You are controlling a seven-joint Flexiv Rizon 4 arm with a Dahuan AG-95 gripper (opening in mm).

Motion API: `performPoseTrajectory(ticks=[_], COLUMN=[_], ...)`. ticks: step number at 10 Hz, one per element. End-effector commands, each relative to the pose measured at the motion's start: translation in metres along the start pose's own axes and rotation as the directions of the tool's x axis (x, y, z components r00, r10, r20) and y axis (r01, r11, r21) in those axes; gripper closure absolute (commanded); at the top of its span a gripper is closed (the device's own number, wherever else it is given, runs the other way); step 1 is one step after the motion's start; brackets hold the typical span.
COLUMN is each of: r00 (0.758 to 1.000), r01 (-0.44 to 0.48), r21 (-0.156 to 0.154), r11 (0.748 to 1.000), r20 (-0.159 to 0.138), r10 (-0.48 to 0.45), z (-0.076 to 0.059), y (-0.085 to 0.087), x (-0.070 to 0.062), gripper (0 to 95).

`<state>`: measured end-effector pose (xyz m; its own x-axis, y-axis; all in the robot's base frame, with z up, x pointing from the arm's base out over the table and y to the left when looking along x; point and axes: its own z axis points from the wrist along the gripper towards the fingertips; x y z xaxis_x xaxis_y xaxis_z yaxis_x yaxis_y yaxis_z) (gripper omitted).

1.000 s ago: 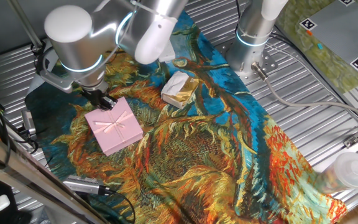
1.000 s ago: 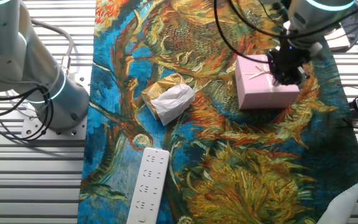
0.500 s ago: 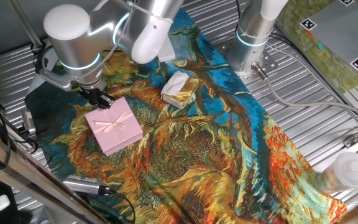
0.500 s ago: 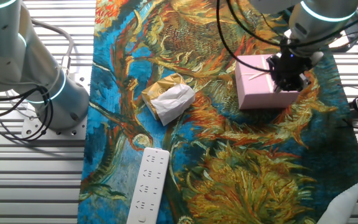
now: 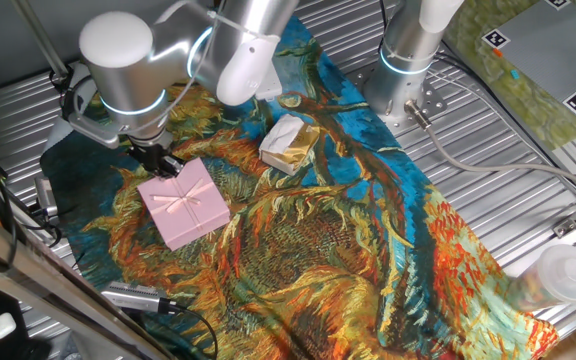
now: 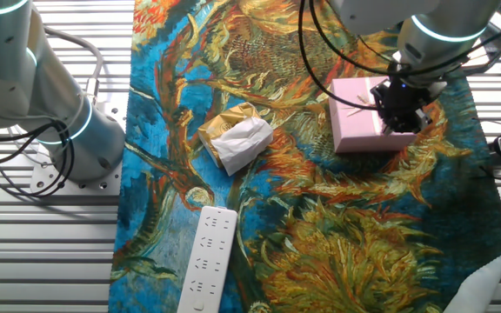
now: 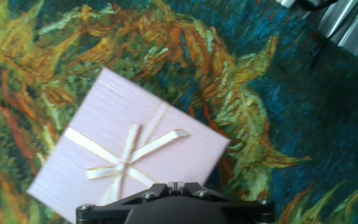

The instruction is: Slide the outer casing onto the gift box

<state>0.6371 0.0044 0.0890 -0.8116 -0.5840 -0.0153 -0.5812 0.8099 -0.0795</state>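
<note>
**Outer Casing: Handling Properties and Grip Points**

On the sunflower-print cloth (image 5: 368,230), the outer casing (image 5: 183,203) lies flat, bow upward. The gripper (image 5: 158,158) sits at its rear edge; the fingers are visible and closed. The gift box is not separately visible, so the casing appears fully seated. As thin cardboard, the casing is judged light, smooth and easily dented. Hold it by opposite side walls, clear of the ribbon bow (image 7: 129,155). The wrapped lump (image 6: 236,136) lies well apart.
</note>
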Motion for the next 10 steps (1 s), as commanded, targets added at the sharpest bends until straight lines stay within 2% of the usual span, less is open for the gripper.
performPoseTrajectory(ticks=[1, 10], r00=[1.0, 1.0], r01=[-0.002, -0.009], r21=[0.002, -0.009], r11=[1.0, 1.0], r20=[0.005, 0.027], r10=[0.002, 0.01], z=[0.0015, 0.0083], y=[-0.0003, 0.0009], x=[-0.0005, -0.0018], gripper=[95.0, 95.0])
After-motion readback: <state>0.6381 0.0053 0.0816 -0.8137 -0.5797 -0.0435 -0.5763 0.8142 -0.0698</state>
